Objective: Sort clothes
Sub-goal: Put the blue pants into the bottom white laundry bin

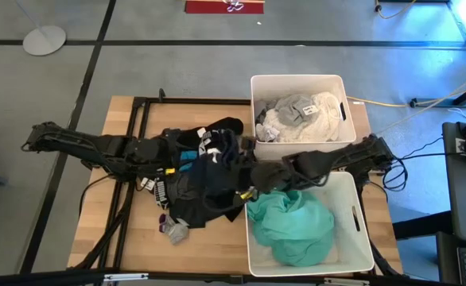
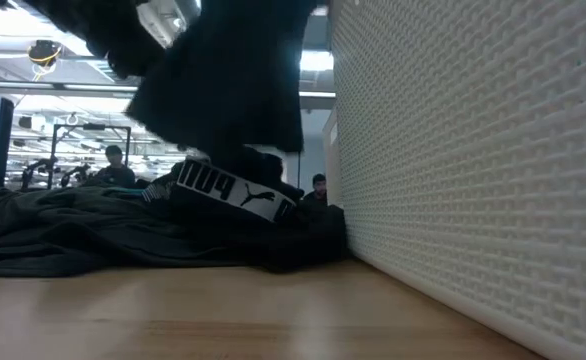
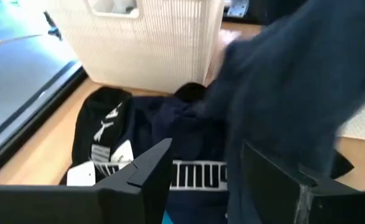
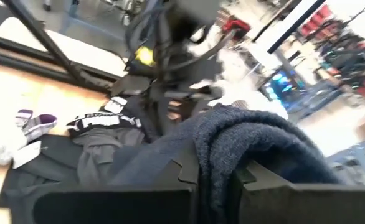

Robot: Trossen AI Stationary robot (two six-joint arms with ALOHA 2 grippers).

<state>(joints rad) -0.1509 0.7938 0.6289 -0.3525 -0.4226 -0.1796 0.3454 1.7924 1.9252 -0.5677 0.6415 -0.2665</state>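
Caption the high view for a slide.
Both grippers meet over the dark clothes pile beside two white bins.

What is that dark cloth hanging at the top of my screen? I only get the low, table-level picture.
Observer: A navy garment gripped in the right gripper.
Operator: And the white wall beside it?
Observer: A bin holding a teal garment.
Operator: Any other bin?
Observer: Yes, a second bin with white and grey clothes.
Operator: Where is the other arm?
Observer: The left gripper is over the dark pile, open.
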